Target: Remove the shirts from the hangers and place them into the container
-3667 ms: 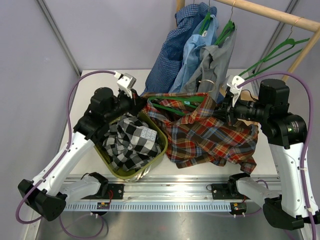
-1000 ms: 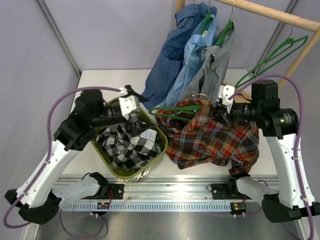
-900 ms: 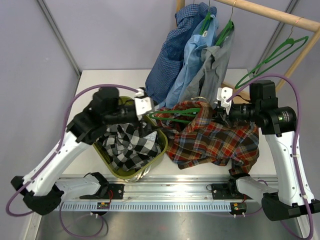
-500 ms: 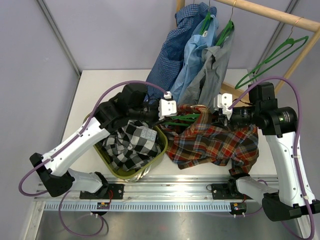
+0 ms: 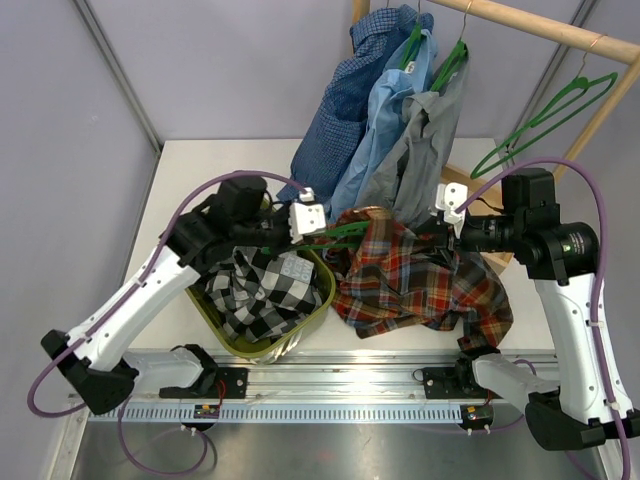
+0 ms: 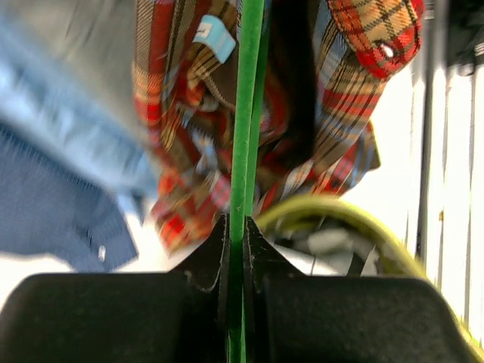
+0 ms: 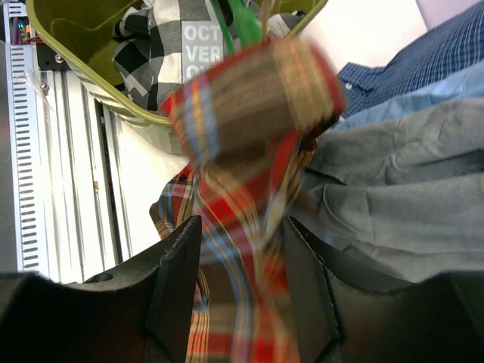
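Find the plaid shirt [image 5: 420, 285] heaped on the table [image 5: 200, 170] just right of the tub [image 5: 215, 322], with the hanger [image 6: 246, 113] threaded in at its collar. Note the left gripper [image 6: 236, 227] clamped tight on the hanger's green bar. Note the right gripper [image 7: 238, 242] with fingers parted and plaid cloth loose between them. Pinch that cloth firmly first, then draw the hanger left along its own line, slowly. Keep it clear of the hanging shirts [image 5: 390, 110]. Otherwise expect the shirt to drag along.
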You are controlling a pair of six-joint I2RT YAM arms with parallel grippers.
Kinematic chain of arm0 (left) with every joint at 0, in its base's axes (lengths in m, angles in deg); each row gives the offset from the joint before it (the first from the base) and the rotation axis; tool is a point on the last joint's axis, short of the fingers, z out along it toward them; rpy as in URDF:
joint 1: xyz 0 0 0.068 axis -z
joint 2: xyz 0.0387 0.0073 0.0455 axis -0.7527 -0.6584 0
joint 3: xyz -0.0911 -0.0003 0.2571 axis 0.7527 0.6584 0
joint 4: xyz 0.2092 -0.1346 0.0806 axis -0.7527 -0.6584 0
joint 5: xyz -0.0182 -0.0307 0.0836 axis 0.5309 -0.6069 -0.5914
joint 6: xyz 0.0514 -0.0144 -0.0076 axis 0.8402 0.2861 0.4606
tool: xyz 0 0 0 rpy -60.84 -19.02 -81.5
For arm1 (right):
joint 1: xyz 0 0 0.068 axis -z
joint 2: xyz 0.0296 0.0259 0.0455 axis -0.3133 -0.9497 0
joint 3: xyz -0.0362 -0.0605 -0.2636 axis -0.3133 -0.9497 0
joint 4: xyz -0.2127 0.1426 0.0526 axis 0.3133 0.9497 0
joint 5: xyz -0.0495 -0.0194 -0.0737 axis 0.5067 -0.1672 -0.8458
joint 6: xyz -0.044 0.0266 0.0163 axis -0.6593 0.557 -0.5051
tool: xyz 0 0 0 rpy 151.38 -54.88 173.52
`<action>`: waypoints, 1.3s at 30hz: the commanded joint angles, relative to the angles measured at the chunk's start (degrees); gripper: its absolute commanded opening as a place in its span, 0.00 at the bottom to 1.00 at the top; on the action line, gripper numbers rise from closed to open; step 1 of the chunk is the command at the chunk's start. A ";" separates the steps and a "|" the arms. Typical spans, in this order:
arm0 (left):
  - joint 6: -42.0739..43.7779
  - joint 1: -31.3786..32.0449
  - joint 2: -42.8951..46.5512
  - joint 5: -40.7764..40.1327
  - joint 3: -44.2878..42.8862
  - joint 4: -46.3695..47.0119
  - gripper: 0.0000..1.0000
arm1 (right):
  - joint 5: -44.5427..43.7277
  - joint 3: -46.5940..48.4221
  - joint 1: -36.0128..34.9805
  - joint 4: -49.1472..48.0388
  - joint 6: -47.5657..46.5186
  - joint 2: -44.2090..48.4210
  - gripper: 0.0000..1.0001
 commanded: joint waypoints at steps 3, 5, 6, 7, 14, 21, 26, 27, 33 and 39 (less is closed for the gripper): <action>-1.57 -6.52 10.91 2.17 3.14 3.23 0.00 | -4.78 -2.11 1.02 -0.89 4.82 2.11 0.55; -1.92 -8.19 12.07 2.61 2.80 1.49 0.00 | -5.40 -2.03 1.55 -2.29 6.58 2.29 0.55; -2.96 -8.63 12.77 3.14 2.19 0.69 0.00 | -5.66 -1.77 1.73 -3.08 9.81 2.63 0.56; -3.67 -9.07 12.87 3.32 1.83 0.16 0.00 | -5.41 -1.42 1.73 -6.05 12.45 2.99 0.56; -20.96 -9.08 13.04 6.91 2.61 5.12 0.00 | 7.08 -4.56 0.77 -27.84 52.15 4.66 0.78; -41.72 -9.08 15.41 9.91 9.12 21.94 0.00 | -12.84 -10.38 -10.39 -40.71 73.45 4.40 0.78; -44.37 -9.08 16.38 10.00 10.00 23.18 0.00 | -17.96 -11.78 -11.98 -44.13 77.25 2.11 0.78; -44.80 -9.08 16.73 10.34 10.44 23.35 0.00 | -19.19 -12.39 -12.59 -44.92 77.95 1.33 0.78; -46.48 -9.08 18.05 10.79 12.46 25.64 0.00 | -17.36 -11.79 -14.70 -51.15 81.37 -1.40 0.63; -45.43 -9.08 17.26 10.87 12.55 25.73 0.00 | -12.79 -11.52 -15.85 -55.56 87.00 -2.55 0.01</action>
